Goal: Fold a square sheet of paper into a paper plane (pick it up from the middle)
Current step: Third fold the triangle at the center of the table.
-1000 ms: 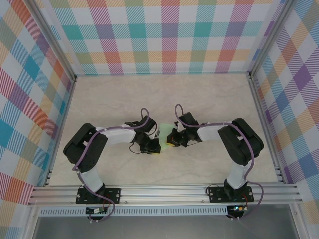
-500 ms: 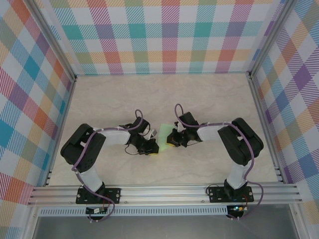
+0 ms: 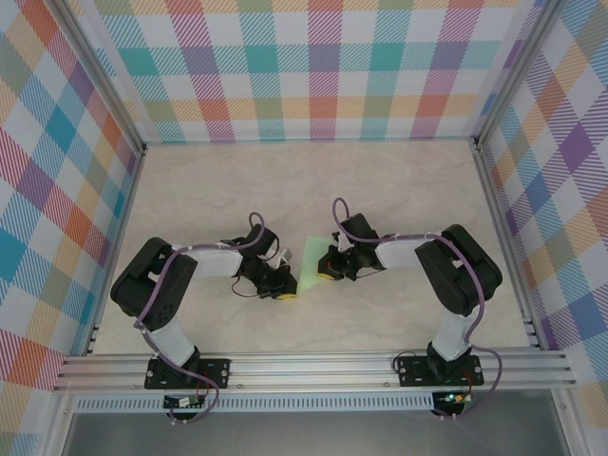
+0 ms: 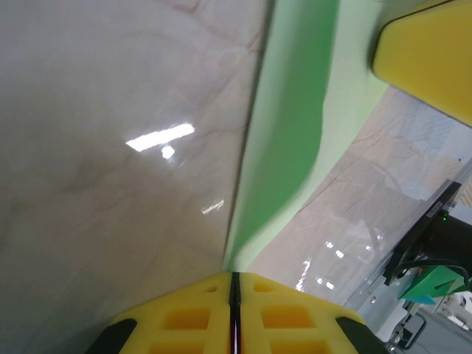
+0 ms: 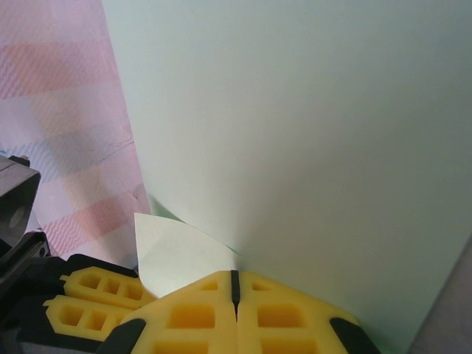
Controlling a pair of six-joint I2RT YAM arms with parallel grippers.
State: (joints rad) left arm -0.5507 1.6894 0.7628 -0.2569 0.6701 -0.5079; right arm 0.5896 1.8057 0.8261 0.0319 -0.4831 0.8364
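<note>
Two hands hold the paper at once, so I judge that a fold is in progress and that no plane is ready yet. The left hand is at the paper's left near corner. In its wrist view its yellow pads are pressed together on a thin edge of the paper, which rises from the left hand in a bent green strip. The right hand is at the paper's right side. In its own view the right hand also has its pads pressed together on the paper, which stands before it like a pale wall. A small pale flap curls out just left of this pinch.

The paper hangs between the two hands, and under it is the middle of the tabletop. I cannot tell if its lower edge touches the tabletop. From the left wrist, one yellow finger of the right hand shows just beyond the paper's far end.

For the next move, I think the two edges must come together evenly. Then the paper should go down flat and the crease should be pressed. If the hands pull apart, the thin paper may tear or slip out.
</note>
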